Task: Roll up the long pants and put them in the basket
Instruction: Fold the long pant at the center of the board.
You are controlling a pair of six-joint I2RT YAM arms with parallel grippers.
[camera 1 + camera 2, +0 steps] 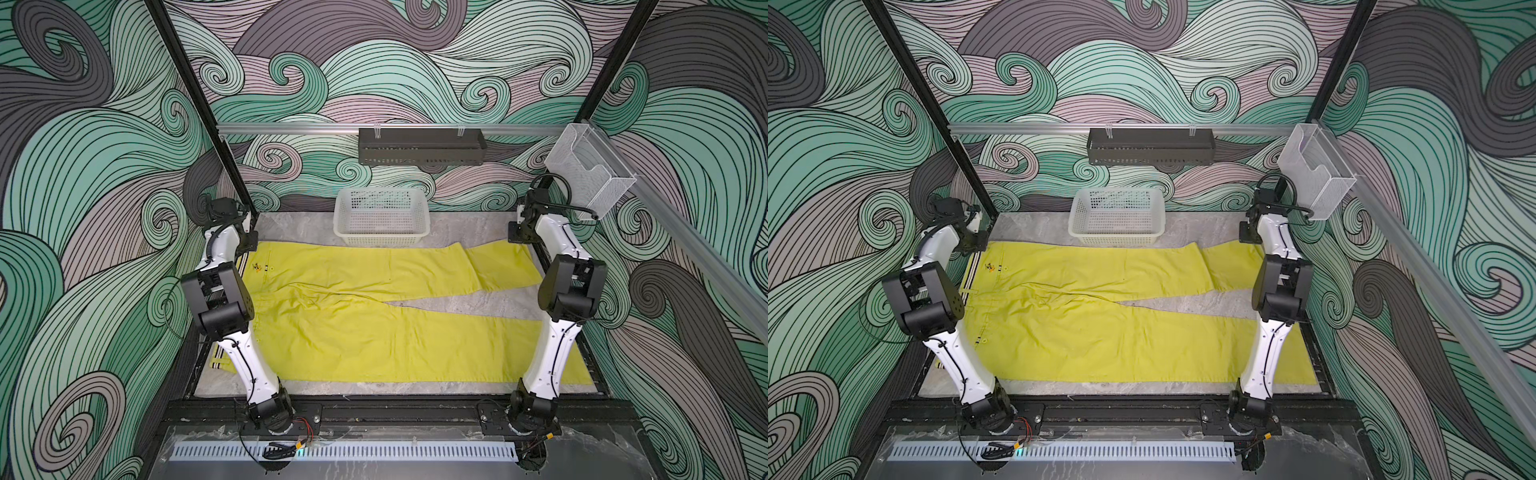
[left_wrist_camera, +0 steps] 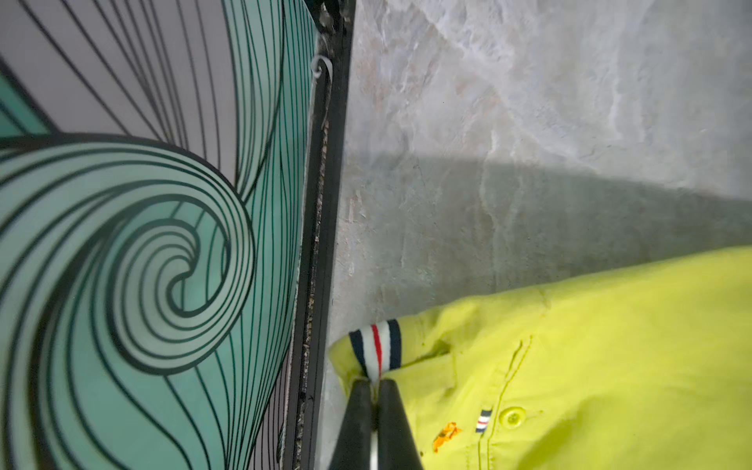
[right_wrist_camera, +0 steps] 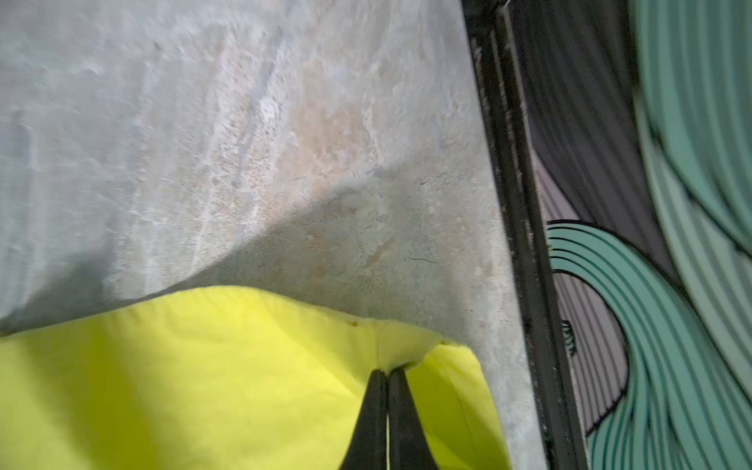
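Observation:
The long pants lie spread flat on the grey table, bright yellow-green. The waistband is at the left and the two legs run to the right. At the far left corner, my left gripper is shut on the navy, white and red striped waistband. At the far right, my right gripper is shut on the far leg's hem edge, which is puckered up at the fingertips. The near leg lies flat and untouched.
A white plastic basket stands at the back middle, touching the far edge of the pants. A black rack hangs on the rear rail and a wire mesh holder hangs at the right. Black frame rails border the table on both sides.

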